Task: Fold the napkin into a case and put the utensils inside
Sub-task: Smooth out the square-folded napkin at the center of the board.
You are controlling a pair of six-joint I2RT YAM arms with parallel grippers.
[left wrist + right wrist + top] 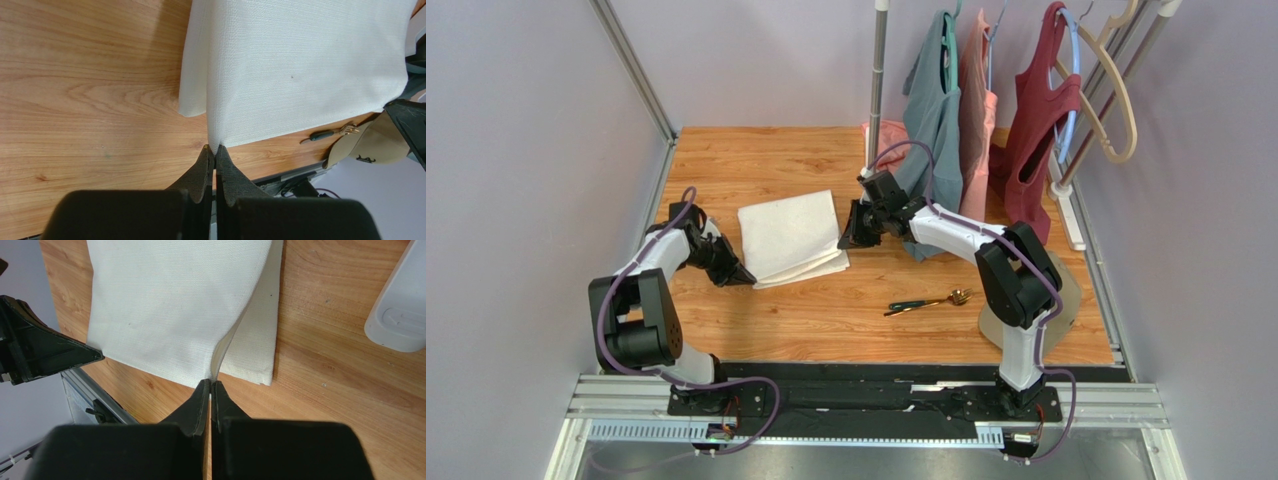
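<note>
The white napkin (791,238) lies folded on the wooden table, its top layer raised at two near corners. My left gripper (744,277) is shut on the near-left corner; in the left wrist view the cloth (300,65) runs into the closed tips of that gripper (215,148). My right gripper (851,240) is shut on the corner on the right side; the right wrist view shows the top layer of the napkin (175,305) pinched at this gripper (210,383), with a lower layer flat beneath. The utensils (926,302) lie together to the right, nearer the front edge, dark handles and gold heads (330,133).
A clothes rack with several hung garments (966,110) stands at the back right; its white foot (400,315) rests on the table close to the right gripper. A beige rounded object (1066,300) sits behind the right arm. Metal frame rails border the table.
</note>
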